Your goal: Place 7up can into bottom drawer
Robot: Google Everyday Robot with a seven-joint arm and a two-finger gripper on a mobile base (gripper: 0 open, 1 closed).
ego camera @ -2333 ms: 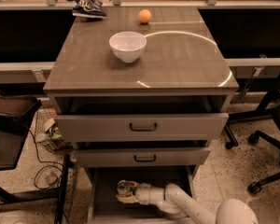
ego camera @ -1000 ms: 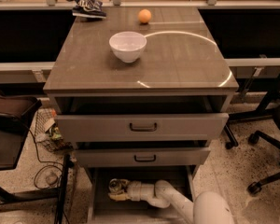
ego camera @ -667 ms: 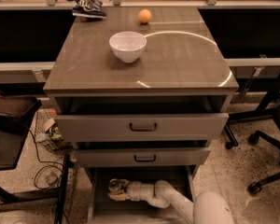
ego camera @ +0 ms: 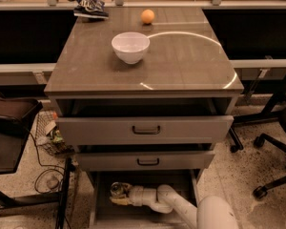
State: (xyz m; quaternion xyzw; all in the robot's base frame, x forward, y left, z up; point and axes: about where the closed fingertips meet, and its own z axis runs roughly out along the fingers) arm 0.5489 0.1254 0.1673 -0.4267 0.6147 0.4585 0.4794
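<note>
The bottom drawer [ego camera: 143, 215] is pulled open below the two upper drawers, and its flat grey floor shows. My gripper [ego camera: 120, 195] reaches into it from the lower right on the white arm [ego camera: 171, 203]. It sits at the drawer's left side, low over the floor. It is opening at the 7up can [ego camera: 117, 189], whose shiny top faces up. Whether the can's base touches the floor is hidden by the fingers.
The top drawer [ego camera: 145, 129] and middle drawer [ego camera: 148, 161] stand partly open above the arm. On the cabinet top are a white bowl [ego camera: 130, 46], an orange [ego camera: 148, 16] and a snack bag [ego camera: 89, 5]. A wire basket [ego camera: 50, 132] stands at the left, chair bases [ego camera: 271, 142] at the right.
My gripper has moved left inside the bottom drawer with the can in it. Over the last second it has barely moved.
</note>
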